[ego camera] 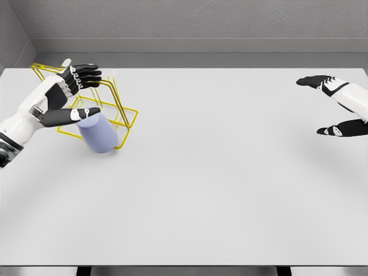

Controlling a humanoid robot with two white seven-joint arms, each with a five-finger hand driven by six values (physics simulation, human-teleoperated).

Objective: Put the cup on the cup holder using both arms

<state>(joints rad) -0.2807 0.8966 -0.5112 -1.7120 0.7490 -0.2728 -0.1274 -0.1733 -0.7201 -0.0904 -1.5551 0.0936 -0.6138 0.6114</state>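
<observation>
Now cup [99, 134] lies tilted against cup holder [112, 109].

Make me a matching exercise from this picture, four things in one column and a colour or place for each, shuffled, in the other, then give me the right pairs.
Things:
1. cup
2. cup holder
3. left hand
4. right hand

Descriptions:
A. yellow wire frame
B. far right edge of the picture, fingers spread, holding nothing
C. pale lavender, tilted against the frame
D. open above the cup, at the left of the table

Pairs: 1-C, 2-A, 3-D, 4-B
</observation>
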